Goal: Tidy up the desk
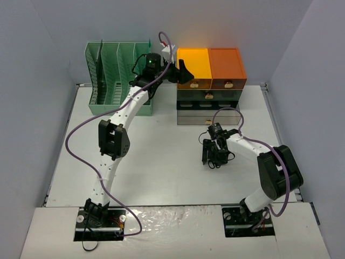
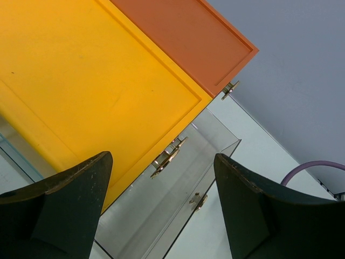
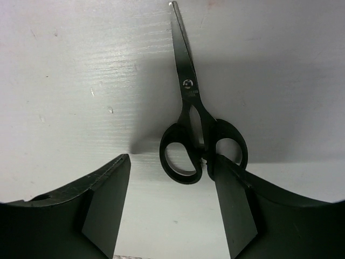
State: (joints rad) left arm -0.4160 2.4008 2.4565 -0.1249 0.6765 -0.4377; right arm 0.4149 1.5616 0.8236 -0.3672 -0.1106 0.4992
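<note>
The off-white desk [image 1: 161, 162] holds black scissors [image 3: 190, 102], which lie flat and closed with the blades pointing away from my right wrist camera. My right gripper [image 3: 171, 161] is open just above the desk, and the scissor handles [image 3: 180, 156] lie between its fingertips, touching or nearly touching the right finger [image 3: 234, 205]. In the top view this gripper [image 1: 212, 157] points down at mid-desk and hides most of the scissors. My left gripper [image 1: 182, 71] is open and empty, hovering over the front left of the drawer unit [image 1: 210, 81].
The drawer unit has a yellow top drawer [image 2: 91, 81] and an orange one [image 2: 183, 38], with smoky clear drawers [image 2: 178, 199] and brass handles [image 2: 168, 156] below. A mint-green file rack [image 1: 116, 81] stands at the back left. A purple cable [image 1: 81, 145] loops beside the left arm.
</note>
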